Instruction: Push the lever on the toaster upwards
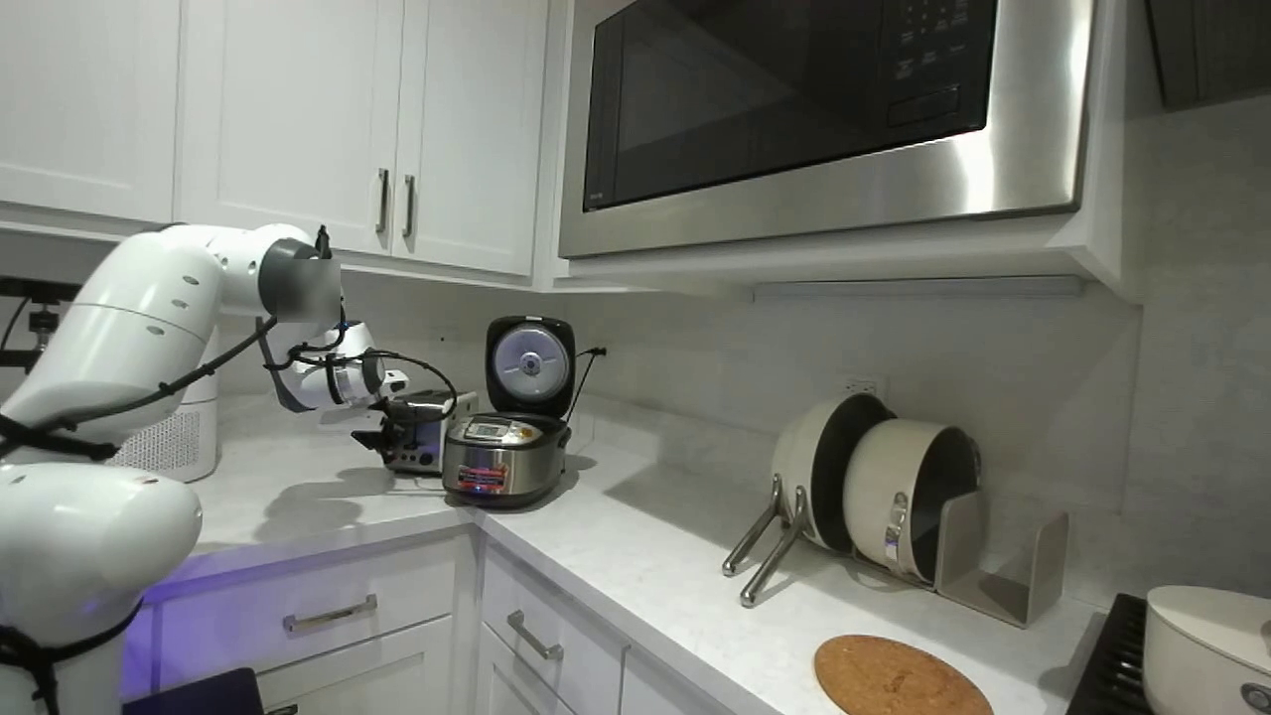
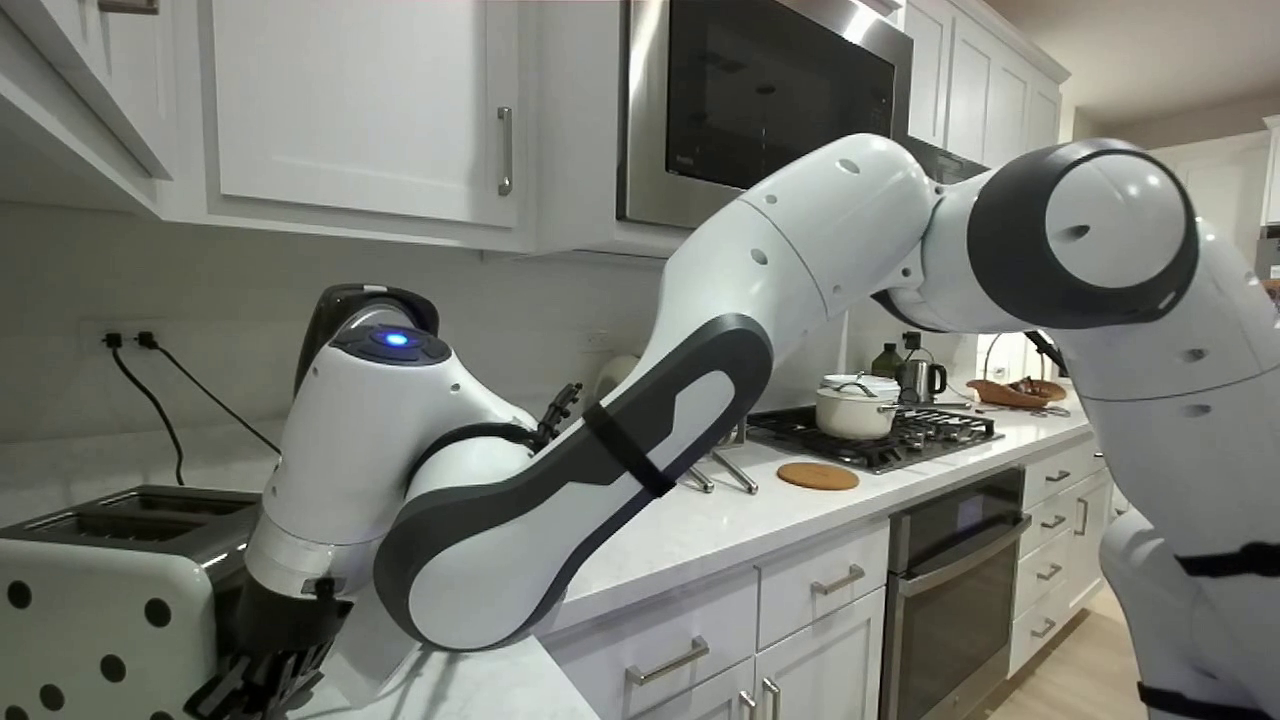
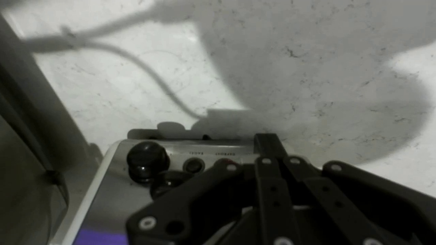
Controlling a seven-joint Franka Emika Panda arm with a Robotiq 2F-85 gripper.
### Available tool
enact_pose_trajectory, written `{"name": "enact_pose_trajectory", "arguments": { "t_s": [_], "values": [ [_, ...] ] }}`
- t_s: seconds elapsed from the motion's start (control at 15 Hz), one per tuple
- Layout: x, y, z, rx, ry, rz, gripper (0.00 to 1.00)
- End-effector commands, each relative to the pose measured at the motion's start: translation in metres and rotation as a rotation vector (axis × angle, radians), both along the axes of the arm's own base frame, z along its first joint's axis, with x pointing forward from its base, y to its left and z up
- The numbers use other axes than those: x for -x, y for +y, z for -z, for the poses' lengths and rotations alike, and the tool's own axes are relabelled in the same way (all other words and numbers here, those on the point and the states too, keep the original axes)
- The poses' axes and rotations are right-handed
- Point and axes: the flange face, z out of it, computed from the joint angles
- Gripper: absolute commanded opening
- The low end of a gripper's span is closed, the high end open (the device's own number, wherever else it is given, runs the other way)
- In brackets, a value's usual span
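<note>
The toaster stands in the counter corner, partly hidden by my gripper and the steel cooker. In an exterior view its white side with black dots and dark slotted top show at the left. In the wrist view its steel front panel shows black knobs and small buttons. I cannot make out the lever; my fingers cover part of the panel. My gripper is at the front panel with its fingers together and nothing seen between them. It also shows in both exterior views; contact is unclear.
The round steel cooker, its black lid raised, stands close beside the toaster. A white cylindrical appliance stands behind the arm. Pans in a rack and a cork mat lie along the counter. Wall cabinets hang above.
</note>
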Motion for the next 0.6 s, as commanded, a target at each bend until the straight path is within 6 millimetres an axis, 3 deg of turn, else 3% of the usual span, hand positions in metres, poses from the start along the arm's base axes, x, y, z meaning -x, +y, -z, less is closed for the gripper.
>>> {"name": "enact_pose_trajectory", "arguments": {
  "t_s": [0.0, 0.53],
  "values": [
    [-0.0033, 0.0072, -0.0022, 0.001, -0.016, 0.002, 0.00],
    [-0.0076, 0.0058, -0.0065, -0.001, -0.033, 0.008, 0.00]
  ]
}}
